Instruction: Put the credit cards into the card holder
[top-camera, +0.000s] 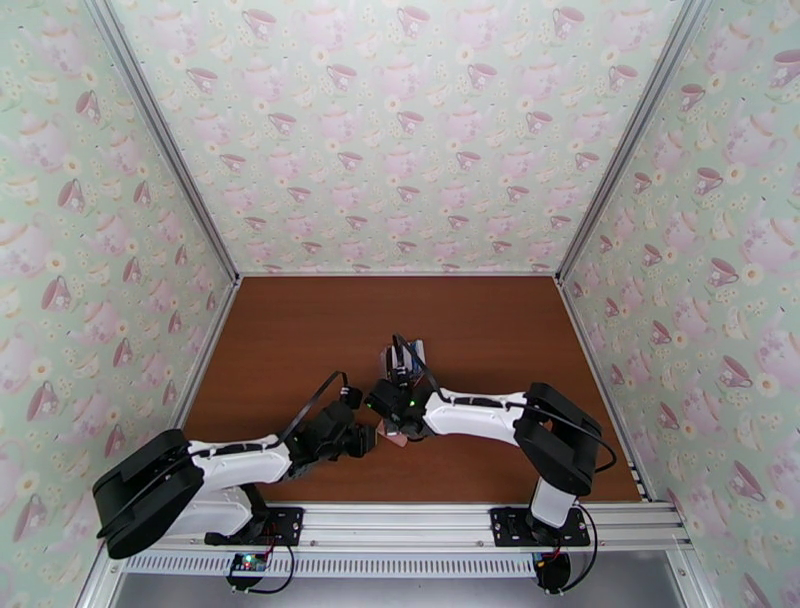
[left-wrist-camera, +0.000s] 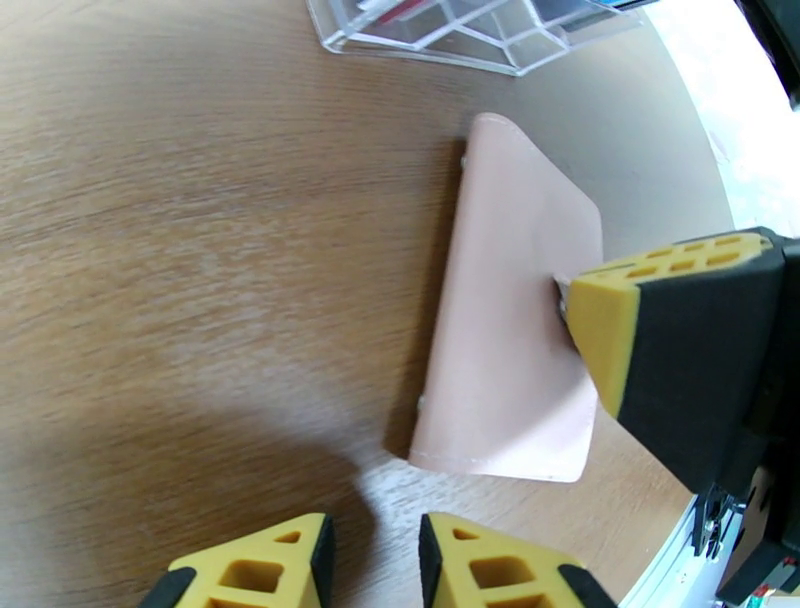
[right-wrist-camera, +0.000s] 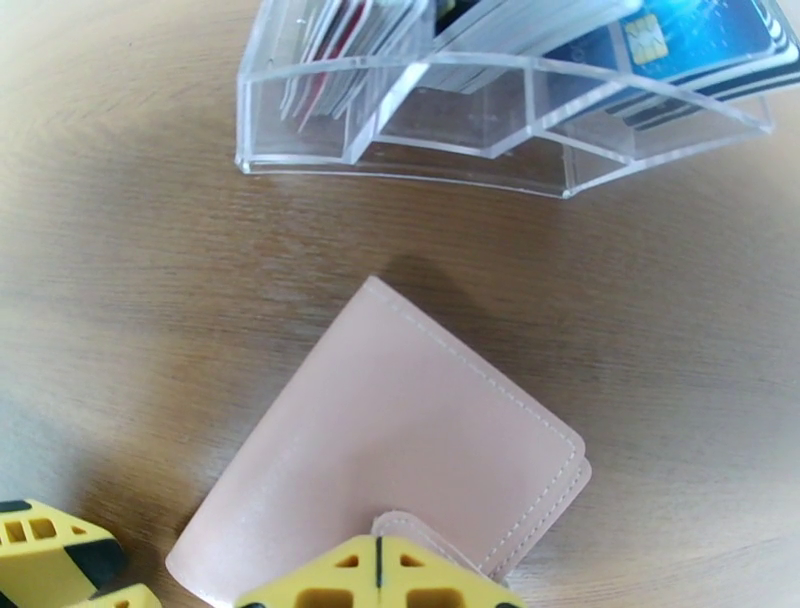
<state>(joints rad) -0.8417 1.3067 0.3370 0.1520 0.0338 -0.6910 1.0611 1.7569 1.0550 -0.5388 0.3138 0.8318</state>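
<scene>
The card holder (right-wrist-camera: 390, 450), a pink wallet, lies folded shut on the wooden table (right-wrist-camera: 120, 250), also seen as card holder (left-wrist-camera: 510, 330) and card holder (top-camera: 397, 436). Its snap tab (right-wrist-camera: 415, 527) runs in between the fingertips of my right gripper (right-wrist-camera: 378, 575), which is shut on it at the wallet's edge. My left gripper (left-wrist-camera: 375, 565) hovers just short of the wallet's near end, slightly open and holding nothing. The credit cards stand in a clear rack (right-wrist-camera: 480, 130) beyond the wallet: a blue card (right-wrist-camera: 690, 40) and pale cards (right-wrist-camera: 330, 50).
The clear rack (top-camera: 403, 358) sits mid-table just behind both grippers. Patterned walls (top-camera: 150, 300) close off the left, right and back of the table. The metal rail (top-camera: 400, 520) with the arm bases runs along the near edge.
</scene>
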